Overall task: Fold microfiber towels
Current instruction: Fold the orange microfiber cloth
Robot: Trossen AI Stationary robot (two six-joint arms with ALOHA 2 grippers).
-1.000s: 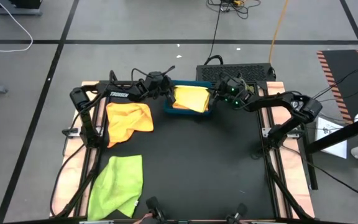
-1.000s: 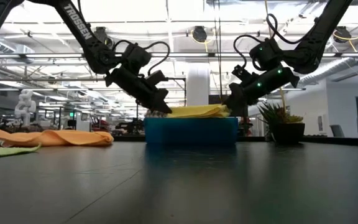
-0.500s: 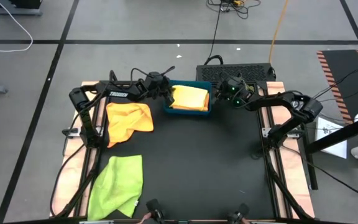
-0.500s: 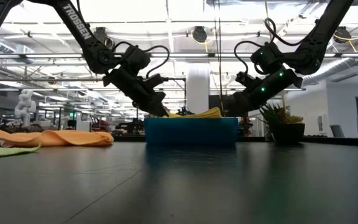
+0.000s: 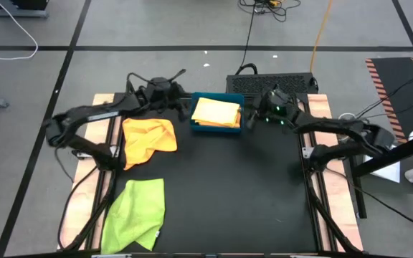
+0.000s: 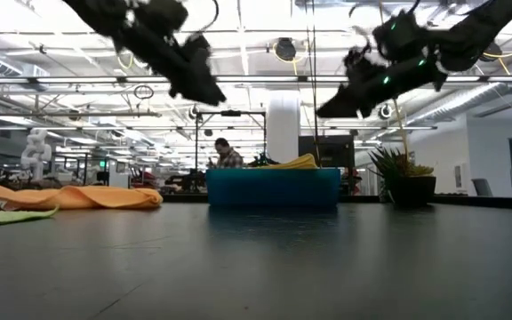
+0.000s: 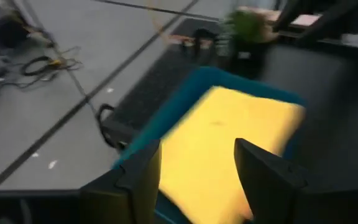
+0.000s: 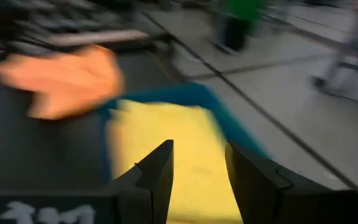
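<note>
You have at least two towels finished and two left, as far as the desk [image 5: 221, 179] shows. Taking the blue tray [image 5: 194, 123] at the desk's far edge as your landmark: the yellow towel [image 5: 217, 112] lies folded flat inside it on a folded orange one, its edges within the tray walls, and that reads as a finished piece. Just beside the tray on the left arm's side, another orange towel [image 5: 148, 139] lies crumpled and unfolded on the desk. Well apart from the tray, at the near left corner, the green towel [image 5: 136, 213] lies spread loosely, one corner turned over, also not folded.

Both arms are up off the tray. Your left tool [image 7: 196, 171] hangs above the tray's left end, fingers apart, gripping nothing; only the yellow towel shows between them, lower down. Your right tool [image 8: 199, 167] hangs above the tray's right end, fingers likewise apart and empty.

By my judgement, the crumpled orange towel is the natural next piece.
</note>
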